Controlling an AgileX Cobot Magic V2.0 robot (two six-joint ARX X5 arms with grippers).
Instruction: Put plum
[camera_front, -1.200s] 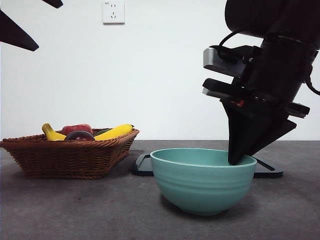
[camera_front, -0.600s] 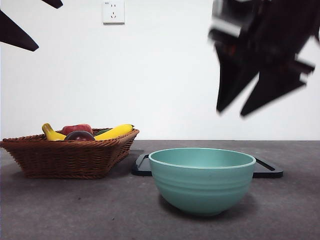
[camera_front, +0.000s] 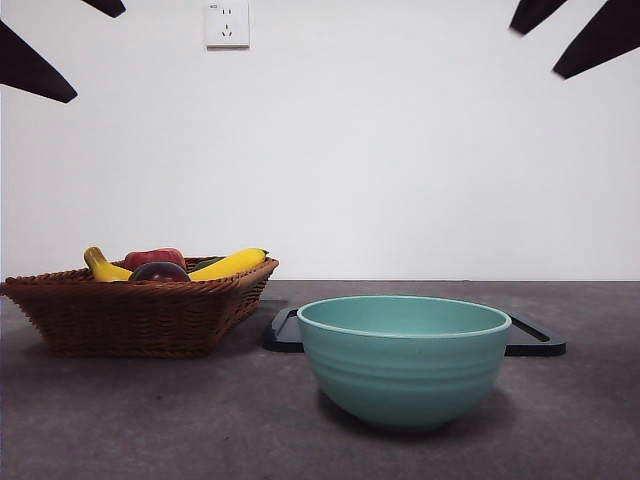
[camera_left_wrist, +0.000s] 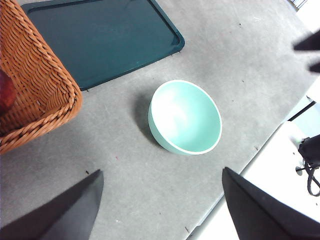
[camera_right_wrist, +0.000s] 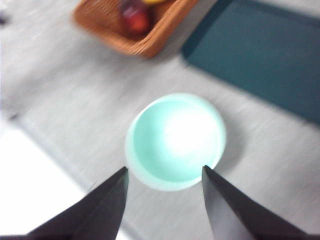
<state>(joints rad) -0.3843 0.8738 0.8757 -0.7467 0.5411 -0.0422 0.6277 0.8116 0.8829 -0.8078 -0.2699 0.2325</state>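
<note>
The dark maroon plum (camera_front: 158, 271) lies in the wicker basket (camera_front: 140, 312) at the left, in front of a brighter red fruit (camera_front: 153, 257). The teal bowl (camera_front: 405, 360) stands in the middle and looks empty in the left wrist view (camera_left_wrist: 185, 116) and the right wrist view (camera_right_wrist: 175, 140). My right gripper (camera_right_wrist: 165, 168) is open and empty, high above the bowl; it shows at the top right corner of the front view (camera_front: 537, 50). My left gripper (camera_left_wrist: 161, 171) is open and empty, waiting high at the top left (camera_front: 100, 55).
Yellow bananas (camera_front: 228, 264) lie in the basket (camera_left_wrist: 35, 85). A blurred dark red fruit (camera_right_wrist: 136, 20) shows there too. A dark flat tray (camera_front: 535, 342) lies behind the bowl (camera_left_wrist: 100, 35). The table's edge runs close to the bowl (camera_left_wrist: 240, 165).
My right gripper has risen from the bowl's right rim up to the top right corner, open and empty. The bowl, the basket and the left arm have not moved.
</note>
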